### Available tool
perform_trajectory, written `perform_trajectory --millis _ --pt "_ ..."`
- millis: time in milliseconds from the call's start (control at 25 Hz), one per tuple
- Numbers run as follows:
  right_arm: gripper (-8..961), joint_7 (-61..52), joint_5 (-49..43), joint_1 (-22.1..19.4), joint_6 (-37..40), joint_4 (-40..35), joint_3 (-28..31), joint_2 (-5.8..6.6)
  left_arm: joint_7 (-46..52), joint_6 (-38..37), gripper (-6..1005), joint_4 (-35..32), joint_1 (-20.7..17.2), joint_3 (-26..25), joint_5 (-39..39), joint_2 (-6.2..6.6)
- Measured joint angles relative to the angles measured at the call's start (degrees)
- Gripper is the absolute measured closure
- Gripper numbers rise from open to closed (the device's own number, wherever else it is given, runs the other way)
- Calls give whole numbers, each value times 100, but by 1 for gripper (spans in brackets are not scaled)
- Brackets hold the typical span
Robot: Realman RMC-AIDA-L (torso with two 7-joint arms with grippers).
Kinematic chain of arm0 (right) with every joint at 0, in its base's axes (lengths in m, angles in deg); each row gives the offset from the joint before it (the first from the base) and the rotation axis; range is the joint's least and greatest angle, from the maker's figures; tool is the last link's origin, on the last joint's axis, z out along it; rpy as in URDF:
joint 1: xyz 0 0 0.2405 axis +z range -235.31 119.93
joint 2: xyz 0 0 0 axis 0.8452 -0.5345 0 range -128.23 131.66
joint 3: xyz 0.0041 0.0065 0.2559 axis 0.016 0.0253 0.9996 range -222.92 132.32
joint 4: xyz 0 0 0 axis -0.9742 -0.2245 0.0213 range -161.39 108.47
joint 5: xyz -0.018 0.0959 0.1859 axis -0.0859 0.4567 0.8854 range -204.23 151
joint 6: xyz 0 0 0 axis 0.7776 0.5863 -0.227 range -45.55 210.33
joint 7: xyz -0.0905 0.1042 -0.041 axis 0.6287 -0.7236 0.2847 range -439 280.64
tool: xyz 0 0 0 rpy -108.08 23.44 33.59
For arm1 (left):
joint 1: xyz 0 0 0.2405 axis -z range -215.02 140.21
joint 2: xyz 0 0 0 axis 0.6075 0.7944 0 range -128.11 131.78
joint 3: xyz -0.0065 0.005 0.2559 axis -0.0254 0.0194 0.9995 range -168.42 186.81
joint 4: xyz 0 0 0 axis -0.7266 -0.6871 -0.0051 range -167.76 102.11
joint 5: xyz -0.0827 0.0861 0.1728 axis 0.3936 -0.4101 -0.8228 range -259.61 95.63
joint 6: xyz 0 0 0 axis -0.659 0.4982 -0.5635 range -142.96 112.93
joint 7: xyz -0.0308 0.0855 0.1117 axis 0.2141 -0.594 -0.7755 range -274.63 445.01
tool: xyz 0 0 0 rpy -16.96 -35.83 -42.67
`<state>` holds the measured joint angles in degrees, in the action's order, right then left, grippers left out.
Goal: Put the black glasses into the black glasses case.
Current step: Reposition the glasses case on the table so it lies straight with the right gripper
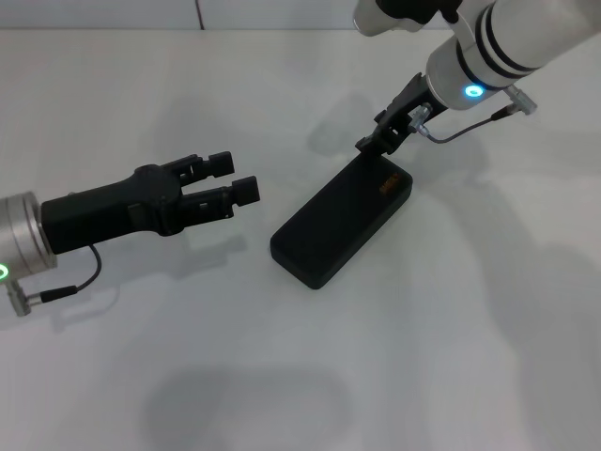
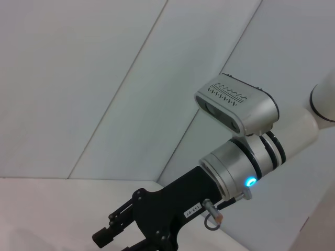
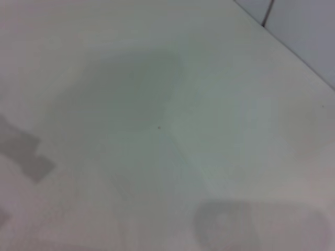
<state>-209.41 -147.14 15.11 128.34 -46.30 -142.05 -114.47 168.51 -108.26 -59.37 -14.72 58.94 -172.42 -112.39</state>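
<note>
The black glasses case (image 1: 338, 221) lies shut on the white table (image 1: 451, 357), slanting from near left to far right, with small orange lettering (image 1: 390, 183) at its far end. The black glasses are hidden or out of view. My right gripper (image 1: 374, 139) points down and hovers just above the case's far end, close to the lettering. It also shows in the left wrist view (image 2: 123, 235). My left gripper (image 1: 235, 177) is open and empty, held level to the left of the case and pointing towards it, a short gap away.
The white table's far edge meets a tiled white wall (image 1: 200, 13) at the back. The right wrist view shows bare table (image 3: 157, 125) with soft shadows and a corner of the wall.
</note>
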Motion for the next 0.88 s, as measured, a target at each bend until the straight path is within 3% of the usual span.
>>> perform_trajectory --millis 480,880 --pt "493 3 56 -287 91 -612 -15 0 0 -51 120 1 -159 0 0 -41" --pt "493 -2 633 -387 -669 -474 -1007 0 9 -62 120 9 -174 -10 4 -90"
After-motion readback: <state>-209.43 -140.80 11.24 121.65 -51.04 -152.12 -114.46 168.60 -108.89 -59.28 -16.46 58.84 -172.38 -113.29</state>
